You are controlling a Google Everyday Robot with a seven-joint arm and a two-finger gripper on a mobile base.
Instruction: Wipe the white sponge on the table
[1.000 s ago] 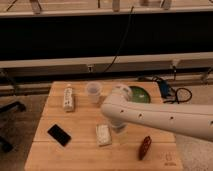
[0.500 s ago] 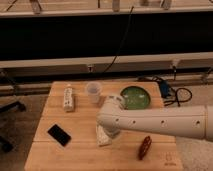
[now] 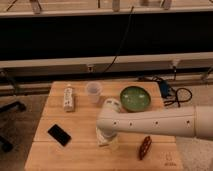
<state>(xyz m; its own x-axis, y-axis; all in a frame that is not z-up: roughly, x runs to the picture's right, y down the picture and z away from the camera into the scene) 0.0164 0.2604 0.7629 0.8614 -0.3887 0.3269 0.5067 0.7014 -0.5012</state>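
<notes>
The light wooden table [image 3: 80, 152] fills the lower middle of the camera view. My white arm reaches in from the right. Its gripper [image 3: 105, 136] points down at the front middle of the table, right over the white sponge [image 3: 111, 144]. Only a pale edge of the sponge shows under the gripper; the rest is hidden by my wrist. I cannot tell whether the gripper touches or holds it.
A long white remote-like bar [image 3: 68, 98] lies at the back left, with a translucent cup [image 3: 93, 91] beside it and a green bowl [image 3: 135, 98] at the back right. A black phone [image 3: 59, 135] lies front left and a brown object [image 3: 145, 147] front right. Cables [image 3: 172, 92] lie on the floor to the right.
My arm has swung left and lowered, so the gripper now covers the sponge, which showed whole a second ago. The green bowl is now uncovered.
</notes>
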